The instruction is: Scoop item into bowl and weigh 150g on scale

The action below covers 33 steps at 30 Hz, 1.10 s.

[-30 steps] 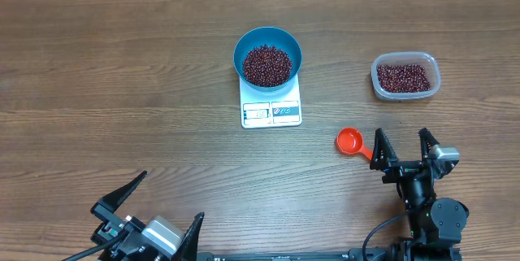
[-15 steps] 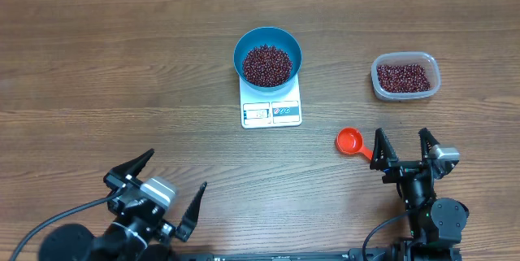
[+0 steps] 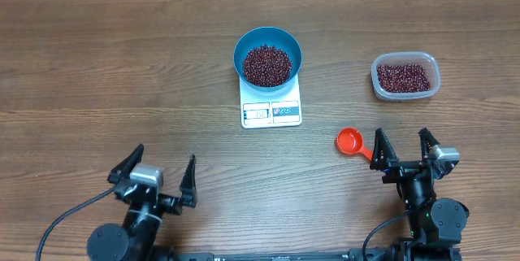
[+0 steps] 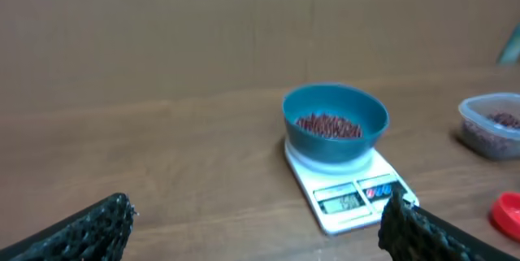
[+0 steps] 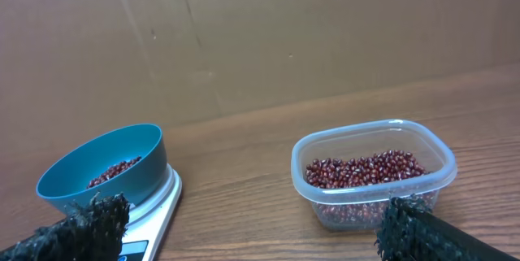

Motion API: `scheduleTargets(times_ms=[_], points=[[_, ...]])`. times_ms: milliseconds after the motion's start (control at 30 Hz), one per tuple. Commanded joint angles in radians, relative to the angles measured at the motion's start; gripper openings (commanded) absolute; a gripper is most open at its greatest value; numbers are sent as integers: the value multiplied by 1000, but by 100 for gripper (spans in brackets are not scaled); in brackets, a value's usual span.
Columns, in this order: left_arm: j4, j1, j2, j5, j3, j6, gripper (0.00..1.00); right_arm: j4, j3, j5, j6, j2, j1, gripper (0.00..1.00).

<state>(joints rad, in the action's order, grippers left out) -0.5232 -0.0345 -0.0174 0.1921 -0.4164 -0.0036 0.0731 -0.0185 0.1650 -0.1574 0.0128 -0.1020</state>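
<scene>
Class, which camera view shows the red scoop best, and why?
The overhead view: the red scoop's bowl lies in the open on the table. The left wrist view catches only a red edge at its border. The right wrist view misses it.

We see only the left gripper (image 3: 166, 155) change. 1 second ago it lay skewed along the near edge of the table (image 3: 81, 66), close to the near-left corner and partly cut off there. 0.5 seconds ago it had moved forward from that edge, still angled. Now it stands a little further forward and squared up, its 2 fingers pointing toward the far edge.
</scene>
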Motion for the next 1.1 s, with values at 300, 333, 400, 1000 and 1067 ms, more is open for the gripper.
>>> scheduleTargets(times_ms=[300,333,400,1000,1067], points=[[230,-50,14,-80,285,-26,100,-4,11,-7,2,-10,6,100],[254,-51,14,-80,307,-26,100,-4,11,-7,2,-10,6,100],[313,-51,14,-80,351,-27,100,-4,11,-7,2,-10,6,100],[511,-50,15,-136,412,-18,100,-4,11,-7,2,-10,6,100],[449,-50,15,-137,412,-18,100,-4,11,-7,2,-10,6,100]])
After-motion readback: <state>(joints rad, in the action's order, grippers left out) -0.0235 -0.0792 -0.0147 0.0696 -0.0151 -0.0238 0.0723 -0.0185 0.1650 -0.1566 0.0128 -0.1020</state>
